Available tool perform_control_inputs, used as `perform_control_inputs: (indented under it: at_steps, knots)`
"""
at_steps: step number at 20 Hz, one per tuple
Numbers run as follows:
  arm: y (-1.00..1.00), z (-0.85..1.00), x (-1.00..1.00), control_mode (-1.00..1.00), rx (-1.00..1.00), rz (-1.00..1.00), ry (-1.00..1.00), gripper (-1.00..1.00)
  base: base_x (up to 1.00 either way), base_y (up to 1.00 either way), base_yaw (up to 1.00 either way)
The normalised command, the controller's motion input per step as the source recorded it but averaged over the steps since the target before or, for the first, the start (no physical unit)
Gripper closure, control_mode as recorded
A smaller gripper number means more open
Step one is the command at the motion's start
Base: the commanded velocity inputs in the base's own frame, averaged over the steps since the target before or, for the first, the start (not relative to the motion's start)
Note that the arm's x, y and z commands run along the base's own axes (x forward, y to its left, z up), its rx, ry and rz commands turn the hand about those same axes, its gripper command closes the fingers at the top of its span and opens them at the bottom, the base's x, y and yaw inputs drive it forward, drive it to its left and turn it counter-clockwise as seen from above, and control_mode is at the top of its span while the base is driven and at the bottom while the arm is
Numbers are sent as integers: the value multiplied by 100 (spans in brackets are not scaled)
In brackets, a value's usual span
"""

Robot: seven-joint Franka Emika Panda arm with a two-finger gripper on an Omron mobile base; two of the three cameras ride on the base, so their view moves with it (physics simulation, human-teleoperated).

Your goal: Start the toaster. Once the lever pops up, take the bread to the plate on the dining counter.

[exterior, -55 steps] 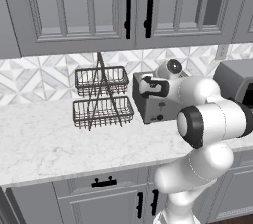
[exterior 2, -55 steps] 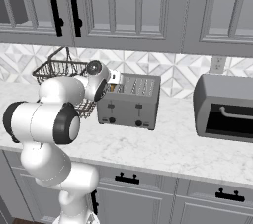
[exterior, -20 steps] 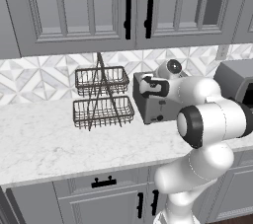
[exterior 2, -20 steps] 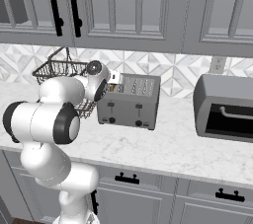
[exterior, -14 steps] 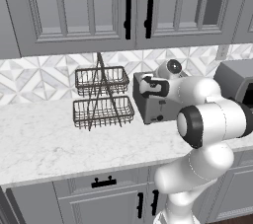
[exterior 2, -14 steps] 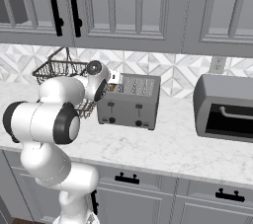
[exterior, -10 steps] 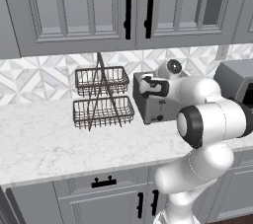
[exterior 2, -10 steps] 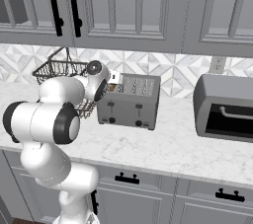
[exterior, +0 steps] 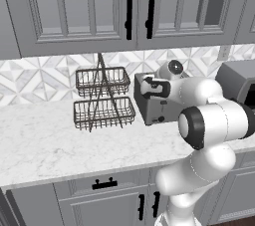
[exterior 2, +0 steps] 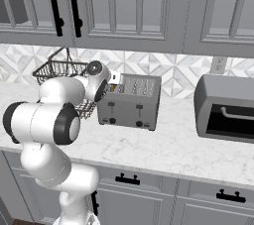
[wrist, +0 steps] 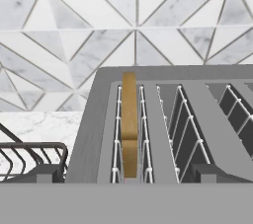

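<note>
One toaster [exterior 2: 130, 102] on the table [exterior 2: 168, 149], and it shows two small dark knobs on its front; one slice of bread [wrist: 129, 119] standing in its leftmost slot, four slots across the top in the right base view. One toaster oven [exterior 2: 225, 109] off to the side. One wire basket rack [exterior: 103, 98], two tiers. One wall socket [exterior 2: 218, 64] on the tiles. Two long black handles on the upper cabinet doors [exterior: 138, 6]
</note>
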Motion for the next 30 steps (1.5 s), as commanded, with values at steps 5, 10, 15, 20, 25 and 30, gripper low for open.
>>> perform_control_inputs:
  at_steps: [5, 10, 15, 20, 25, 30]
  knots:
    - [0, 0, 0, -100, 0, 0, 0, -100, 0, 0, 0]
    - [0, 0, 0, -100, 0, 0, 0, -100, 0, 0, 0]
    - [0, 0, 0, -100, 0, 0, 0, -100, 0, 0, 0]
    - [0, 0, 0, -100, 0, 0, 0, -100, 0, 0, 0]
    - [0, 0, 0, -100, 0, 0, 0, -100, 0, 0, 0]
    - [0, 0, 0, -100, 0, 0, 0, -100, 0, 0, 0]
